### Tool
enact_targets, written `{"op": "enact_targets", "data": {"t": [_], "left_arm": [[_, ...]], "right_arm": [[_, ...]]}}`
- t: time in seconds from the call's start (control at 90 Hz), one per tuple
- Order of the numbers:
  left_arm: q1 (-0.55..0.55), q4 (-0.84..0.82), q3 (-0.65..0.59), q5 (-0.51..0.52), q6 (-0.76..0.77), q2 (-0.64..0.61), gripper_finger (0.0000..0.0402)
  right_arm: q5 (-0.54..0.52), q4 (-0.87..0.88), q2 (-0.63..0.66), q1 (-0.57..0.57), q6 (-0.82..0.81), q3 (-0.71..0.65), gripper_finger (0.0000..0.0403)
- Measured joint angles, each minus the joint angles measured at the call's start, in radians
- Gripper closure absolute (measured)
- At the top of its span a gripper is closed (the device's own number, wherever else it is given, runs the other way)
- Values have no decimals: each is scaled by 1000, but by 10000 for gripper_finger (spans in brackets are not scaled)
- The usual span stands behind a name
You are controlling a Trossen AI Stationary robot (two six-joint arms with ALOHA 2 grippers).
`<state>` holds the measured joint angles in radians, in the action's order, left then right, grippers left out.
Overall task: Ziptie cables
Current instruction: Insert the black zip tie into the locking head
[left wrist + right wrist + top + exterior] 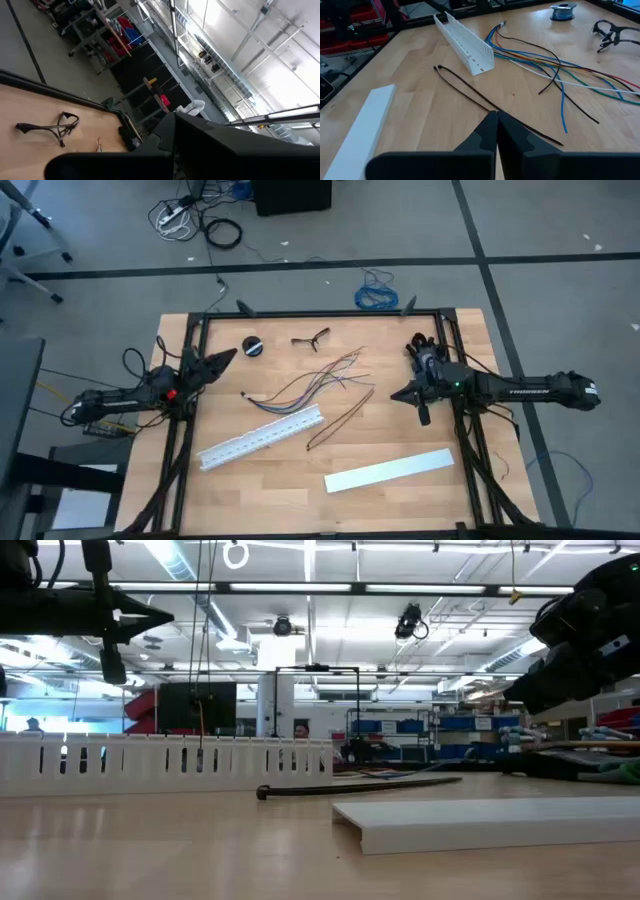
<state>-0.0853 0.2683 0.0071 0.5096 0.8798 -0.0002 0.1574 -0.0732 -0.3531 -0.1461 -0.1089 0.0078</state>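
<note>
Right end effector (496,131) is hovering above the wooden tabletop (400,410) at its right side, fingers pressed together, holding nothing. In the right wrist view the closed fingertips are sitting directly over the long dark zip tie (485,102), which is lying flat on the wood; whether they are touching it cannot be told.

The cables (320,380) are lying loose and unbundled in front of the right end effector, between the two arms, fanned out toward it and gathered at the far end. In the right wrist view the cables (555,65) are showing blue, green, white and dark strands, crossing each other, just beyond the zip tie and not touching the end effector.

The white slotted strip (260,438) is lying diagonally beyond the zip tie from the right end effector, its near end just beside the middle of the cables. The flat white cover (388,470) is lying well apart from the cables, off to the side of the right end effector, nearer the tabletop's front edge.

Left end effector (222,359) is waiting at the left edge of the tabletop, raised; its finger state cannot be told. Ahead of it: a small dark spool (252,346) and a pair of safety glasses (311,339), both near the back edge.
</note>
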Motion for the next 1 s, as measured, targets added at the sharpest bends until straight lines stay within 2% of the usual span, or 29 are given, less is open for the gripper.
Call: {"op": "enact_targets", "data": {"t": [0.1, 0.256, 0.322, 0.478, 0.6, 0.756, 0.867, 1.0], "left_arm": [[0, -17, 0, 14, -143, 0, 401], [0, -85, 0, 16, -535, 0, 401], [0, -102, 0, 16, -646, 0, 401], [0, -108, 0, 16, -693, 0, 401], [0, -97, 0, 6, -647, 0, 401], [-2, -71, 0, 26, -723, 0, 401], [-2, -41, 0, 27, -777, 0, 401], [-2, -58, 0, 29, -923, 2, 401]], "right_arm": [[0, 0, 0, 0, 0, 0, 396], [0, -1, 0, 0, 0, 0, 396], [-13, -17, 0, 0, 15, 0, 396], [-94, -126, 0, 0, 20, 0, 396], [-258, -250, 0, 0, -70, 4, 396], [-476, -382, -4, -4, -100, 21, 396], [-450, -455, -12, -26, -76, 23, 396], [-439, -493, -35, -61, -73, 24, 396]]}}
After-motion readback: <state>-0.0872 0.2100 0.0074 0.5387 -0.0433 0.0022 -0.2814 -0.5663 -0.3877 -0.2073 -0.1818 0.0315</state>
